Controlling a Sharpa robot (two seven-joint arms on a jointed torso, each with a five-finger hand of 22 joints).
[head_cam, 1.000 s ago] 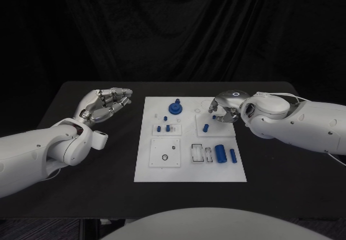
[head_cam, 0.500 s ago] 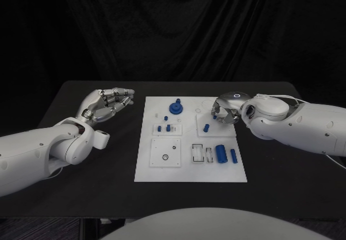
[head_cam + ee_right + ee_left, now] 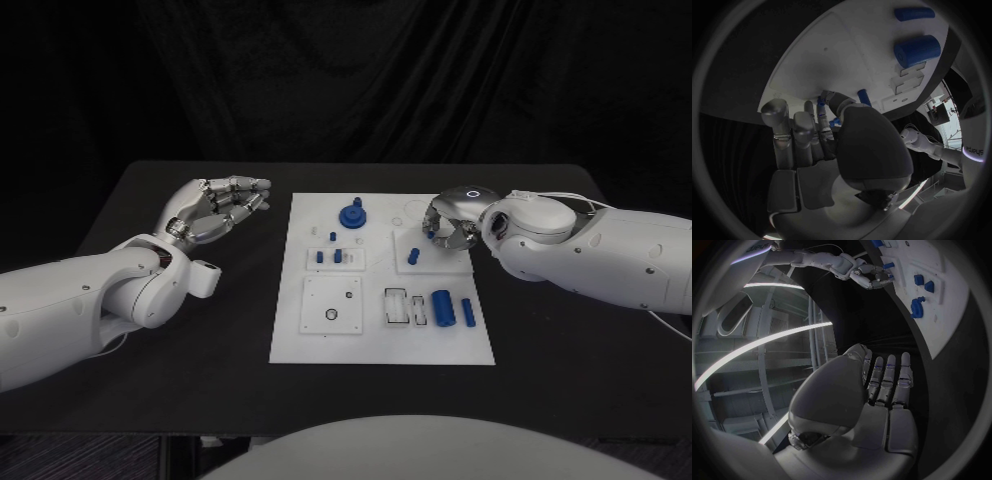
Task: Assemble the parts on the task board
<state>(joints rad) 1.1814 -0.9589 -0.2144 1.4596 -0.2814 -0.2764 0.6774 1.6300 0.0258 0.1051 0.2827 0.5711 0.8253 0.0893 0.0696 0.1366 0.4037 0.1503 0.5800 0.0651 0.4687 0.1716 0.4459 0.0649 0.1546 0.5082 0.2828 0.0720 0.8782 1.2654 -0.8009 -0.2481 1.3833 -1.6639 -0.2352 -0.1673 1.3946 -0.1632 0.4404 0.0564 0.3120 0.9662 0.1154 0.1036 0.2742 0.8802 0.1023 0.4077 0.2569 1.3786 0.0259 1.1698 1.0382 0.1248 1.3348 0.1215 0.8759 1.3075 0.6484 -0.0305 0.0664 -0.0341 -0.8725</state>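
Your right hand is closing around a small blue part above the task board, mid-counter. Your left hand hovers beside the board, its fingers extended, holding nothing.

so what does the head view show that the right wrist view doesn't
Head view alone: the whole white board on the black table, the tall blue knob near its far edge, and the left robot hand raised beside the board, holding nothing.
Right wrist view alone: the right robot hand's palm close up, with a small blue peg by its fingertips.
Both: the right robot hand over the board and the big blue cylinder.
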